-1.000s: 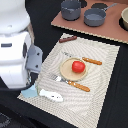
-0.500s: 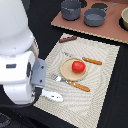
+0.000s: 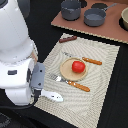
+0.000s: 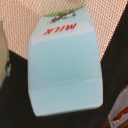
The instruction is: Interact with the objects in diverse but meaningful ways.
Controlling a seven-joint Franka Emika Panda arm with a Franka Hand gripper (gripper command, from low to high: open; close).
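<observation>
A light blue milk carton (image 4: 64,65) with red "MILK" lettering fills the wrist view, lying flat with its top on the mat's edge and the rest on the dark table. My arm hides it in the exterior view. My gripper (image 3: 37,81) hangs over the mat's near-left corner, and its fingers do not show in the wrist view. A round red tomato (image 3: 77,66) sits on a wooden plate (image 3: 64,70). A dark brown sausage (image 3: 67,38) lies at the mat's far edge. A white elongated piece (image 3: 52,96) lies just beside the gripper.
A striped beige placemat (image 3: 102,92) lies on a dark table. An orange-handled knife (image 3: 92,61) and fork (image 3: 75,84) flank the plate. Two grey pots (image 3: 94,17) stand on a brown board at the back.
My arm has come down and forward over the mat's near-left corner. It now covers the blue carton in the exterior view. The other objects have not moved.
</observation>
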